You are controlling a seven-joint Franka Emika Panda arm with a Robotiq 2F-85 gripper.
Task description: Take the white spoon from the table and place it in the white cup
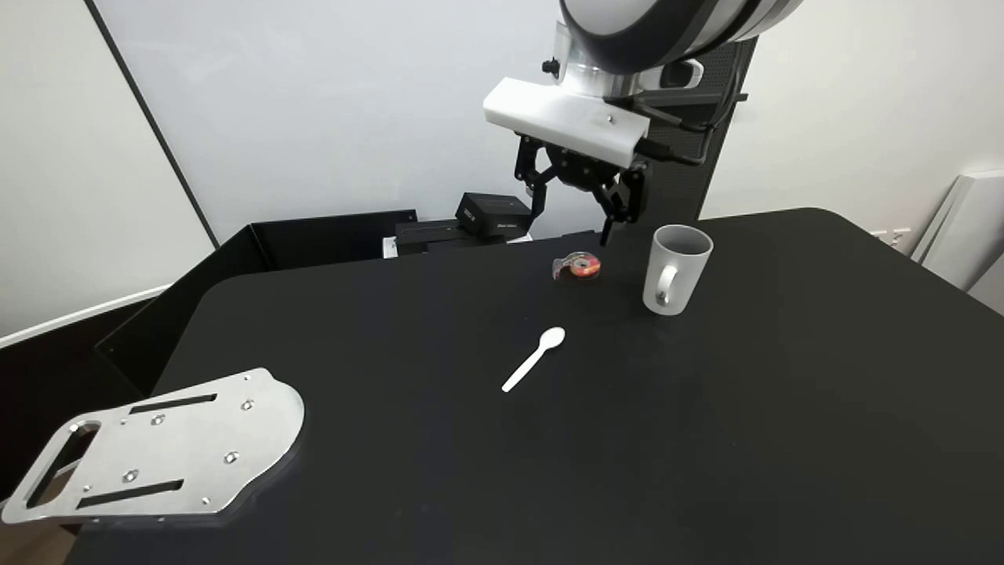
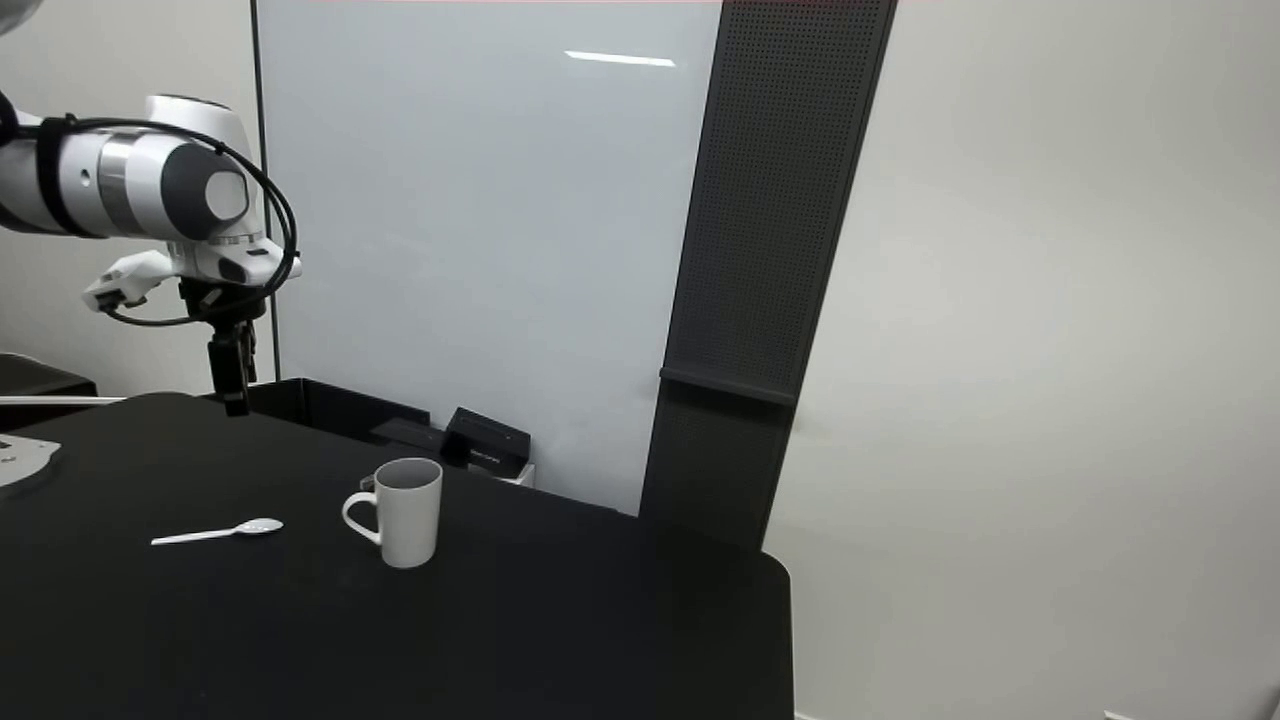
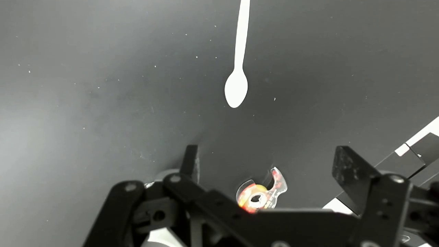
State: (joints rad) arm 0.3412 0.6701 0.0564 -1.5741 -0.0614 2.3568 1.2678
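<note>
The white spoon lies flat on the black table. In the wrist view the spoon is ahead of the fingers, bowl nearest them, with its handle end cut off at the top edge. The white cup, a tapered mug with a handle, stands upright on the table; it also shows in an exterior view. In the wrist view it is mostly hidden behind the left finger. My gripper is open and empty, above the table's far side. In the wrist view my gripper has wide-apart fingers, touching nothing.
A clear-and-red tape dispenser lies on the table below the gripper, left of the cup. A grey metal plate with holes lies at the table's corner. Black boxes stand beyond the far edge, before a wall.
</note>
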